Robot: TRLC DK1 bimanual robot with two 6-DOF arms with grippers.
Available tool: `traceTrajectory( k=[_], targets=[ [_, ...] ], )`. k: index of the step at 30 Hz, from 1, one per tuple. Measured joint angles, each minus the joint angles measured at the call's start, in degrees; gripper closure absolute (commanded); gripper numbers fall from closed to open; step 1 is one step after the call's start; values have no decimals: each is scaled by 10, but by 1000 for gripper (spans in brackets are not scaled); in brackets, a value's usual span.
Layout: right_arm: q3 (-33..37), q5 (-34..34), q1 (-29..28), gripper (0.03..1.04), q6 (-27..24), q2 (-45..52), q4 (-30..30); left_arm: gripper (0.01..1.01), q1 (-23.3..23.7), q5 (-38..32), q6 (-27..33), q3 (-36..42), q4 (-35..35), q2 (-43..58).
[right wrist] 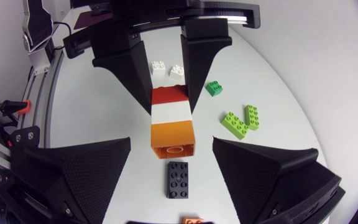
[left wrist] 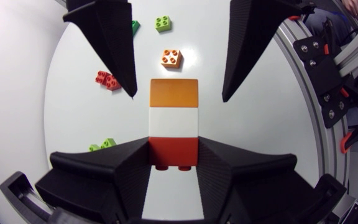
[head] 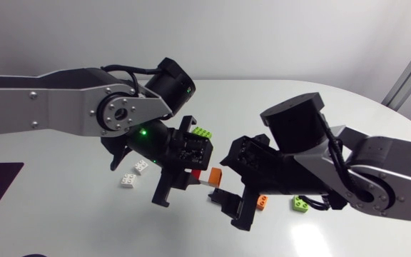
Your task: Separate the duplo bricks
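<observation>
The left gripper (left wrist: 174, 154) is clenched on the red end of a three-brick stack (left wrist: 174, 121) of red, white and orange. It holds the stack out level above the table (left wrist: 260, 143), so the orange end points straight at the right gripper (right wrist: 173, 146). That one's fingers are spread wide, one on each side of the orange brick with a gap at both sides, so it grasps nothing yet. I judge the stack is offered this way so the free end can be pinched and pulled off while the red end is held fast.

Loose pieces lie on the table below: a black brick (right wrist: 179, 179) under the orange end, two white bricks (right wrist: 168, 68), some green bricks (right wrist: 241, 119), a small orange brick (left wrist: 171, 58) and a red one (left wrist: 106, 79).

From above, the arms cover part of the stack but much of it shows. The red brick's sides are buried in the fingers, so the depth of the grip is probably good but cannot be confirmed.
</observation>
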Motion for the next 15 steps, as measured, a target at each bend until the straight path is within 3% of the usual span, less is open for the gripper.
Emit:
traceTrajectory(
  k=[7, 15],
  targets=[
    [0, -2, 3, 274, 5, 0, 2, 726, -11, 3, -6, 0, -3, -14],
    [-5, -4, 6, 738, 6, -3, 4, 728, -11, 6, -10, 0, -9, -31]
  ],
)
